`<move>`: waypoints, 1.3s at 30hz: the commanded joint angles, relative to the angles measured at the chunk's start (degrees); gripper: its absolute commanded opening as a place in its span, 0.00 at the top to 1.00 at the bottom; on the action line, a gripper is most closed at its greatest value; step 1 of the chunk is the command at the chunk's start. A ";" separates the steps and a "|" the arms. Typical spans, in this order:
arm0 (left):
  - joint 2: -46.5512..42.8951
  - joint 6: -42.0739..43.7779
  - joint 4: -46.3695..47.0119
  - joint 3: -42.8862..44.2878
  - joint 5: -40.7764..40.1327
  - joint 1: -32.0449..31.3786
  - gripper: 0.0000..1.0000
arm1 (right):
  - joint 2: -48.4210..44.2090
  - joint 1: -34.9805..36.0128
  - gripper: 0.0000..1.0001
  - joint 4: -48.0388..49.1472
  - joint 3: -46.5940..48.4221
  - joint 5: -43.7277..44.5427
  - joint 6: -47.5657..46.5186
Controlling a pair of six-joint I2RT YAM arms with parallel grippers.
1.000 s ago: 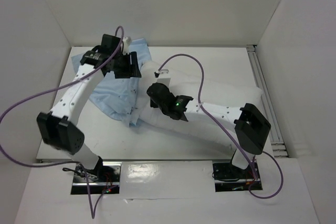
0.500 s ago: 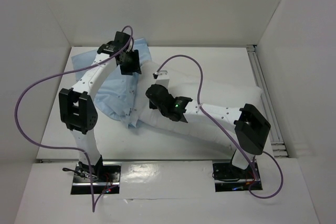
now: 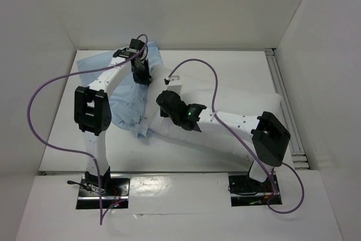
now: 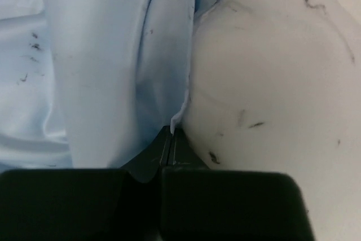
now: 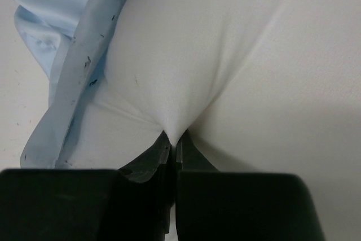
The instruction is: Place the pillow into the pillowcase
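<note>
The plump white pillow (image 3: pixel 242 108) lies slantwise from the table's middle to the right. The pale blue pillowcase (image 3: pixel 121 100) is spread wrinkled at the back left, and its rim laps round the pillow's left end. My left gripper (image 3: pixel 144 78) hangs over that rim. In the left wrist view the left gripper (image 4: pixel 171 132) is shut on the thin hem of the pillowcase (image 4: pixel 113 55), right beside the pillow (image 4: pixel 265 71). My right gripper (image 3: pixel 161 106) is at the pillow's left end. In the right wrist view the right gripper (image 5: pixel 174 137) is shut on a pinch of the pillow (image 5: pixel 225 43), with the pillowcase (image 5: pixel 67 43) to the left.
White walls close in the table on the left, back and right. A metal rail (image 3: pixel 285 100) runs along the right edge. Purple cables (image 3: pixel 39 94) loop off both arms. The left arm's black elbow (image 3: pixel 90 108) stands above the near left part of the pillowcase.
The left arm has lowered its gripper to the pillowcase's rim, where it went from open to shut on the hem. The right arm has held still.
</note>
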 commanded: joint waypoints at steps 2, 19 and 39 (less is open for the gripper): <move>0.74 2.14 -0.70 6.07 4.87 0.87 1.00 | 1.03 1.14 1.00 -1.70 1.50 -0.51 0.57; -13.16 4.34 3.24 8.53 13.49 -3.08 1.00 | -0.82 7.55 1.00 -1.18 -2.19 -1.39 -0.04; -6.02 10.05 -2.82 15.13 24.19 0.44 1.00 | -10.76 15.29 1.00 -9.80 -3.95 1.52 -5.40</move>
